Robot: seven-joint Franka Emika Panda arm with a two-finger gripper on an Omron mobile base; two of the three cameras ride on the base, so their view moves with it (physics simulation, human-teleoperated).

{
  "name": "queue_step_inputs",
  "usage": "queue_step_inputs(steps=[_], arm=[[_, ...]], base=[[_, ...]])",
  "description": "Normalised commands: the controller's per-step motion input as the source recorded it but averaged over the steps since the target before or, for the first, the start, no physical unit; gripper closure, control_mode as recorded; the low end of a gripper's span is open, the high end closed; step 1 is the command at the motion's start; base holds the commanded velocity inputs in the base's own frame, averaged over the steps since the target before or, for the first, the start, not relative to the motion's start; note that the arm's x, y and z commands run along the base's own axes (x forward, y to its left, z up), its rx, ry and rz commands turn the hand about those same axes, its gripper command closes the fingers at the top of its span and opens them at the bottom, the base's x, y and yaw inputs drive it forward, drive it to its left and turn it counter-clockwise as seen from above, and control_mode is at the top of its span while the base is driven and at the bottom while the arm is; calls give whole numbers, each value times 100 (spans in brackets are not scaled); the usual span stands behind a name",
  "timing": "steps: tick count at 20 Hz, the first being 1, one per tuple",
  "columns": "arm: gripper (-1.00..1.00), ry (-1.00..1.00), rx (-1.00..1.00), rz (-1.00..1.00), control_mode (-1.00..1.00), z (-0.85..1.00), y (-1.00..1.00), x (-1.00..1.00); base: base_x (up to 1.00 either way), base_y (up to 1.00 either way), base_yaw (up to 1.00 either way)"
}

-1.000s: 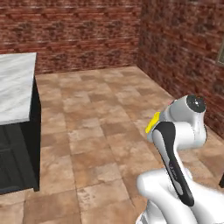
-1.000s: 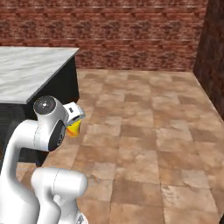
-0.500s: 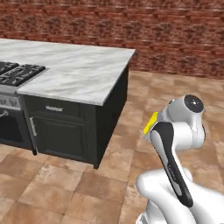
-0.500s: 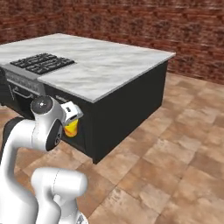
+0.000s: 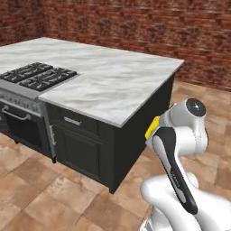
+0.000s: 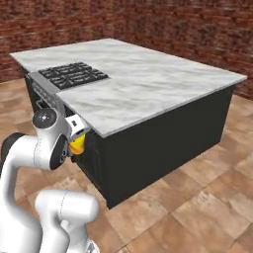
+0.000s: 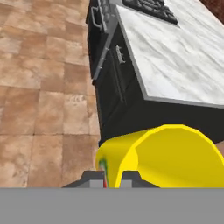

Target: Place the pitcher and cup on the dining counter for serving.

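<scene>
A: Left base view. What occupies the frame?
B: The dining counter (image 5: 113, 81), white veined marble on black cabinets, spans the upper left and centre, its gas cooktop (image 5: 38, 76) at the left edge. The white arm rises at the lower right; a sliver of the yellow cup (image 5: 152, 128) shows at its left side, to the right of the counter's near corner.

A: Right base view?
B: The counter (image 6: 148, 81) fills the centre, the cooktop (image 6: 72, 74) at the upper left. The gripper (image 6: 77, 140) sits at centre left, pinched on the cup (image 6: 77, 145), which hangs in front of the black cabinet, below the marble edge.

A: Hand view?
B: The cup (image 7: 162, 157) lies at the lower centre, its open mouth facing right. The finger tips (image 7: 91, 178) are pressed on its rim. Counter (image 7: 175, 57) at the upper right, tiled floor (image 7: 39, 96) on the left.
</scene>
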Motion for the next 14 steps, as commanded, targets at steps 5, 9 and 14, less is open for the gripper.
queue_step_inputs(steps=[5, 9, 14], arm=[[100, 0, 0, 0, 100, 0, 0, 0], [100, 0, 0, 0, 100, 0, 0, 0], [100, 0, 0, 0, 100, 0, 0, 0]], base=[[100, -93, 42], [100, -95, 42], [84, -99, 30]])
